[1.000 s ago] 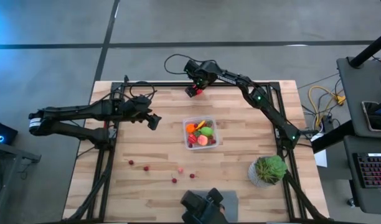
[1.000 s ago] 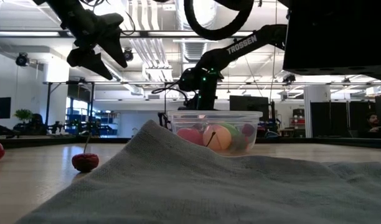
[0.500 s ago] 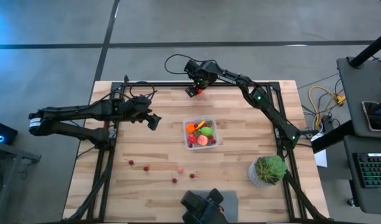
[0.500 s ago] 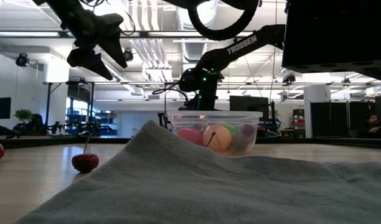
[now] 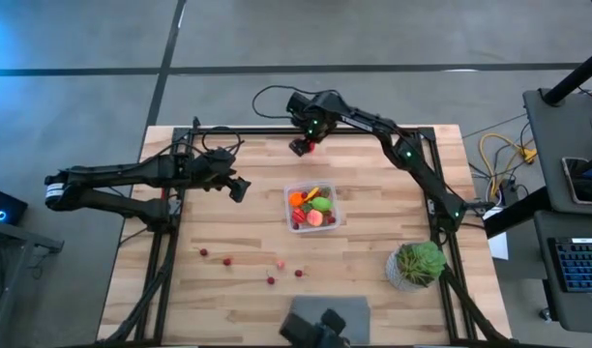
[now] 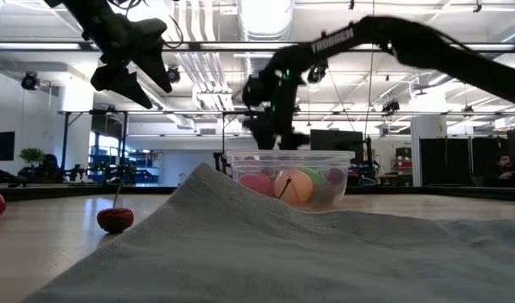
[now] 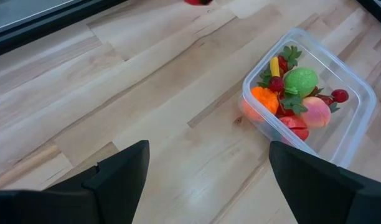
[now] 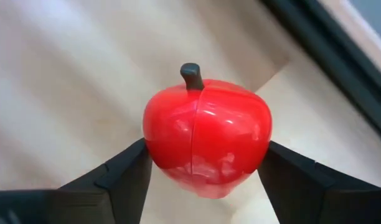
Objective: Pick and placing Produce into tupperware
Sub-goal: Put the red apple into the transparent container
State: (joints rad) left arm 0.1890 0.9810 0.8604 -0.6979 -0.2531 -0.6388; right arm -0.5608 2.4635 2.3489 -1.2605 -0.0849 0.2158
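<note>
My right gripper (image 5: pixel 302 146) is over the table's far edge, shut on a red toy apple (image 8: pixel 206 140) with a dark stem. The clear tub (image 5: pixel 314 206) stands mid-table with red, orange, green and pink pieces inside (image 7: pixel 290 99). My left gripper (image 5: pixel 240 187) hangs open in the air to the left of the tub (image 7: pixel 305 99), touching nothing; it also shows high up in the low view (image 6: pixel 127 71). Several small dark red berries (image 5: pixel 227 260) lie on the wood near the near edge, and one shows close in the low view (image 6: pixel 115 219). My right gripper pinches the apple between its two fingers, one finger (image 8: pixel 122 174) on each of the apple's opposite round sides (image 8: pixel 154 143). The stem stands upright. The apple looks lifted clear of the wood.
A potted green plant (image 5: pixel 417 263) stands near the right near corner. A grey cloth (image 5: pixel 327 311) lies at the near edge and fills the front of the low view (image 6: pixel 266 244). A black frame rail (image 5: pixel 277 130) runs along the far edge.
The right arm has swung: its upper links rise and blur in the low view, and the gripper with the apple has moved a little toward the near edge. The left arm has kept still.
</note>
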